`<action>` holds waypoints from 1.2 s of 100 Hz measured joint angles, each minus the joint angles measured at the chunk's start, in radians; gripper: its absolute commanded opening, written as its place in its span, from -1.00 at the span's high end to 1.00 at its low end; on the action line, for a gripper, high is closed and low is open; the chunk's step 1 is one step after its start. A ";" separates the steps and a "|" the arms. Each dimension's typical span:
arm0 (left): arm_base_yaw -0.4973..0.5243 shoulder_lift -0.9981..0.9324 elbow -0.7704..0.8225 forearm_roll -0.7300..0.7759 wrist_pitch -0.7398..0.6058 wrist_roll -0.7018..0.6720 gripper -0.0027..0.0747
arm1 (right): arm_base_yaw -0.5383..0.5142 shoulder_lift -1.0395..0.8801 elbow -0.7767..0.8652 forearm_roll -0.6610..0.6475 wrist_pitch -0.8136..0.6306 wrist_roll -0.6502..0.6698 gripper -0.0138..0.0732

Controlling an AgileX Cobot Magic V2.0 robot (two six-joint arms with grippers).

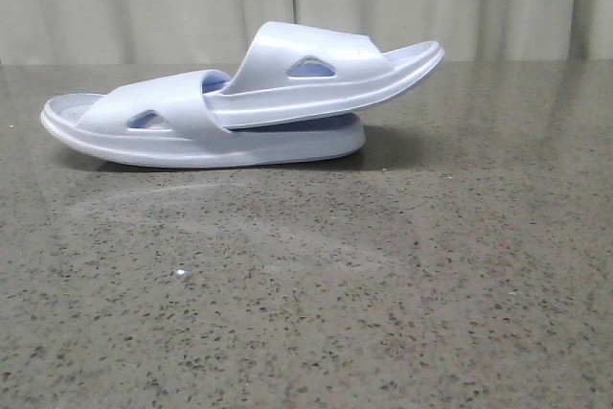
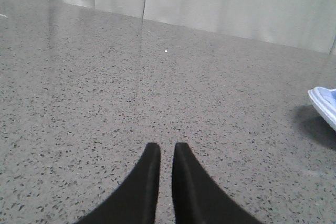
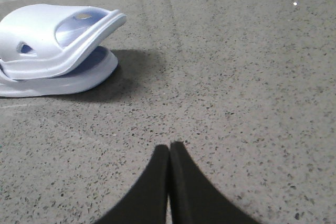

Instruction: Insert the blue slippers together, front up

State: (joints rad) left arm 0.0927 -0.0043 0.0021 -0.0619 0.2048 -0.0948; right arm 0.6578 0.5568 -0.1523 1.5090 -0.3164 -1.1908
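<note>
Resting near the far edge of the desk [image 1: 383,313], the blue slippers [image 1: 239,102] are already being seen nested: the upper slipper [image 1: 316,69] is pushed under the strap of the lower slipper [image 1: 192,131], soles down, its free end tilted up and overhanging to the right. Both are being read as moulded foam, so light weight, some give under squeeze, and a smooth, slightly glossy skin that may slip under hard pads are being assumed. The wide strap, or the sole edge pinched top to bottom, is being judged the best hold; the triangular cut-outs are looking too small to hook. Low mass means the pair is likely to slide on the polished stone if nudged. The left tool [image 2: 167,150] is being held nearly closed with a thin gap and nothing in it, well apart from the slipper tip at the frame edge. The right tool [image 3: 169,148] is being held closed, tips touching, empty, near the pair but clear of it.
</note>
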 measured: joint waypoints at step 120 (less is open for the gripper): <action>0.000 0.000 0.000 0.000 0.000 0.000 0.89 | -0.532 -0.358 0.163 -1.445 0.275 1.019 0.86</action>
State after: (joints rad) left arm 0.0927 -0.0043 0.0021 -0.0619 0.2048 -0.0952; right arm 0.1255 0.1989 0.0108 0.0641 -0.0416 -0.1717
